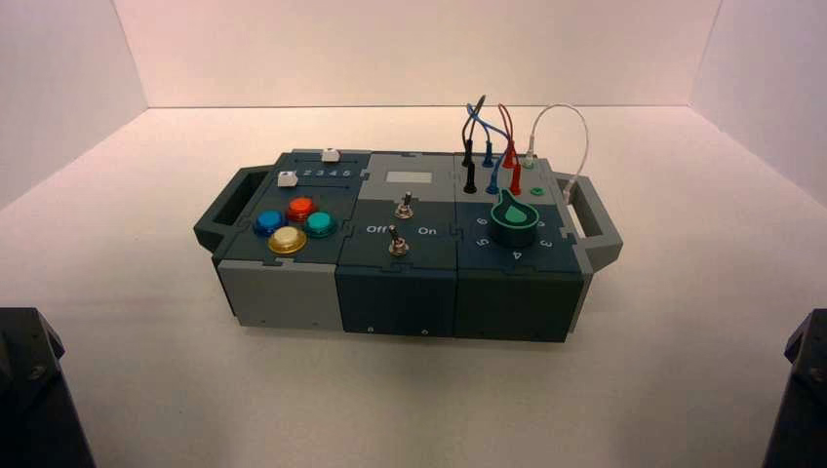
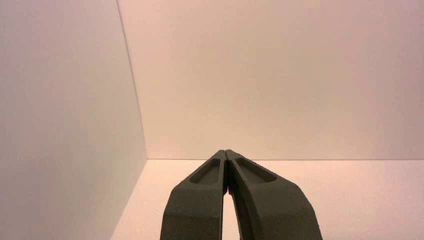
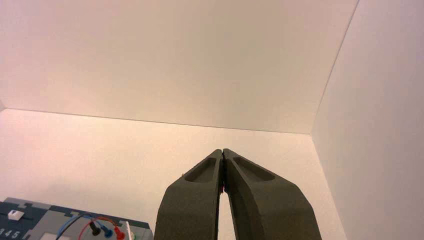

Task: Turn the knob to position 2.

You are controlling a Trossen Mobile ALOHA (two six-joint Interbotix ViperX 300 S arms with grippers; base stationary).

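The knob [image 1: 514, 216], dark-sided with a bright green teardrop top, sits on the box's right block, its pointed end toward the far left by the wire plugs. A curved ring of white digits [image 1: 517, 255] runs round its near side; I cannot tell position 2 apart among them. Both arms are parked at the near corners, far from the box: the left arm [image 1: 29, 390] and the right arm [image 1: 805, 385]. The left gripper [image 2: 226, 152] is shut on nothing and faces a bare wall corner. The right gripper [image 3: 222, 151] is also shut and empty, away from the box.
The box [image 1: 283, 292] has a handle at each end. On it are blue, red, teal and yellow push buttons [image 1: 291, 224], two toggle switches [image 1: 398, 244], white slider caps [image 1: 330, 154] and looped wires [image 1: 492, 146], which also show as wires [image 3: 100, 227]. White walls close in three sides.
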